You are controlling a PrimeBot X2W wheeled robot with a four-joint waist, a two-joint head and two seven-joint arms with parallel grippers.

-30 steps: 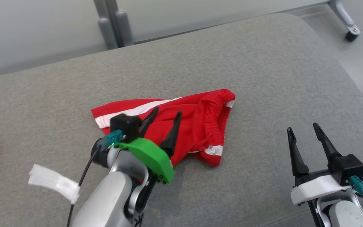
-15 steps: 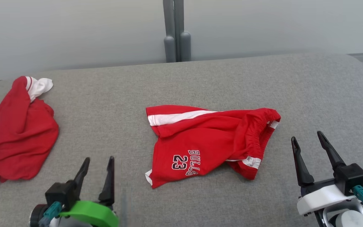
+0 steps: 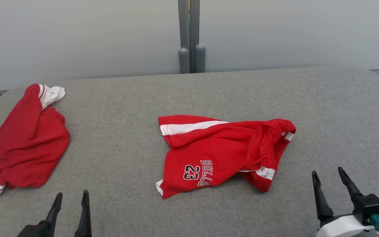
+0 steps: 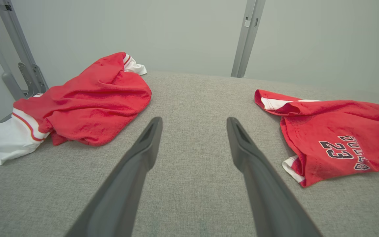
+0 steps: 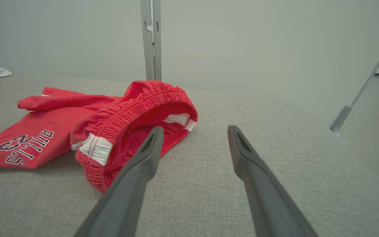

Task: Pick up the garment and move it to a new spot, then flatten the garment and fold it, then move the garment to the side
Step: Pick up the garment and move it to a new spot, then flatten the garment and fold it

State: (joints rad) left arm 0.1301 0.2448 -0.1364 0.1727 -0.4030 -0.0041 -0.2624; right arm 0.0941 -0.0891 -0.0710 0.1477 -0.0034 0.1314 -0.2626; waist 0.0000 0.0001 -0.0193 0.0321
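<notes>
Two red garments lie on the grey surface (image 3: 117,108). Task garment: red shorts (image 3: 222,151), crumpled, near the middle. A white stripe runs along the far leg, and the "BULLS 23" print (image 3: 197,172) faces up on the near-left leg. The second red garment (image 3: 25,141), with white trim, is bunched at the surface's left end, well apart from the shorts.

Left end effector (image 3: 72,194) sits at the lower left of the head view, fingers spread wide, holding nothing, over bare surface between the two garments. Right end effector (image 3: 327,171) sits at the lower right, likewise wide and empty, just right of the shorts, not touching.

Head view gives the whole layout from above. Left wrist view adds a low angle: second garment to one side, the shorts' hem and print to the other. Right wrist view looks into the gathered waistband (image 5: 137,108), which stands open toward that end effector. A white patch shows inside, possibly a stripe or a label; hard to tell. A grey post (image 3: 191,36) stands behind the surface.
</notes>
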